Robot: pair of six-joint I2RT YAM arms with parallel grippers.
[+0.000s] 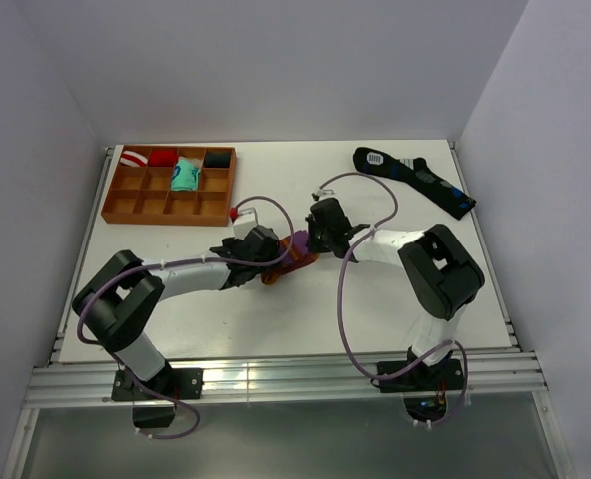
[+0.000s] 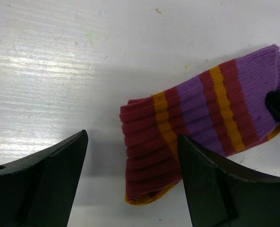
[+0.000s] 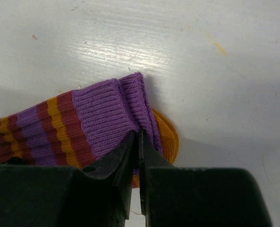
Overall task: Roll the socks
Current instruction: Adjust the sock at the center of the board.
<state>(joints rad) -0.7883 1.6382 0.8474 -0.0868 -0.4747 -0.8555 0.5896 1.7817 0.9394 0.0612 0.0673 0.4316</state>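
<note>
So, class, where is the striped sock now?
Top view: the sock lies mid-table between the left gripper and the right gripper, which pinches its purple cuff.

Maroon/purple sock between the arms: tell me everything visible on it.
The sock is ribbed knit: maroon with thin orange stripes, purple bands toward the cuff, and orange fabric peeking out underneath. It lies doubled over, flat on the white table, mid-table between the arms. The right tool is shut on the folded purple cuff. The left tool stands open over the maroon end; contact there is unclear.
</note>
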